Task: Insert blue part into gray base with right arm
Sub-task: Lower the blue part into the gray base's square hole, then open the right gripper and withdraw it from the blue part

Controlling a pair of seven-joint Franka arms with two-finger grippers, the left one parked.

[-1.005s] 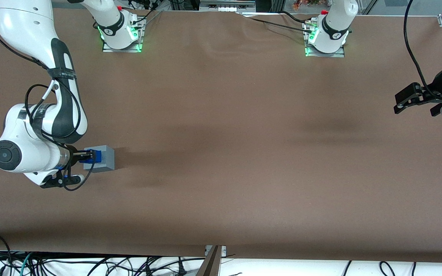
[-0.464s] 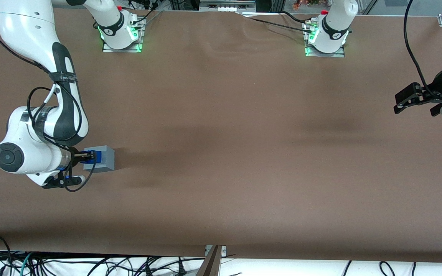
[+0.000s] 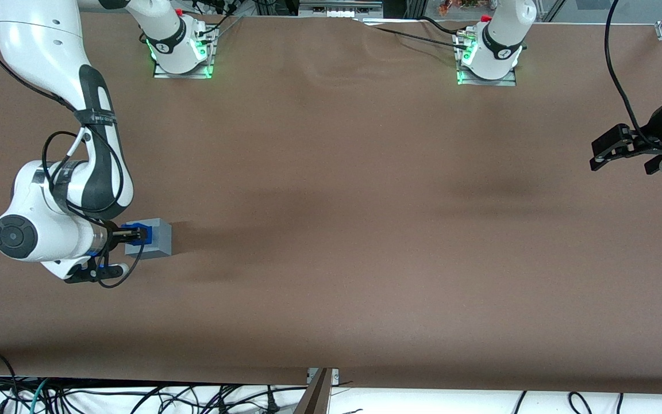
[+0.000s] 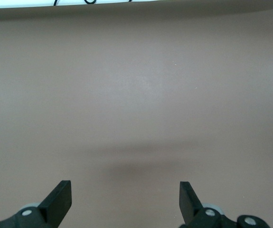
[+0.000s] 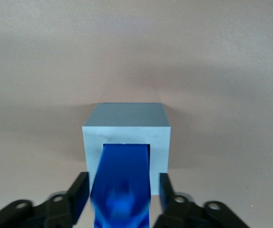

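The gray base (image 3: 157,237) stands on the brown table toward the working arm's end. The blue part (image 3: 145,234) sits with its lower end in the base's square socket. In the right wrist view the blue part (image 5: 123,183) stands up out of the gray base (image 5: 126,127) toward the camera. My right gripper (image 3: 137,234) is over the base, one finger on each side of the blue part. In the wrist view the gripper (image 5: 123,197) is open: one finger is close to the part, and a strip of gray shows between the part and the second finger.
The brown table cover (image 3: 365,230) stretches toward the parked arm's end. Two arm bases with green lights (image 3: 181,52) (image 3: 487,57) stand at the table's edge farthest from the front camera. Cables hang along the near edge (image 3: 135,397).
The right arm's wrist has shifted a little toward the gray base. Less of the blue part shows above the base. The base has not moved.
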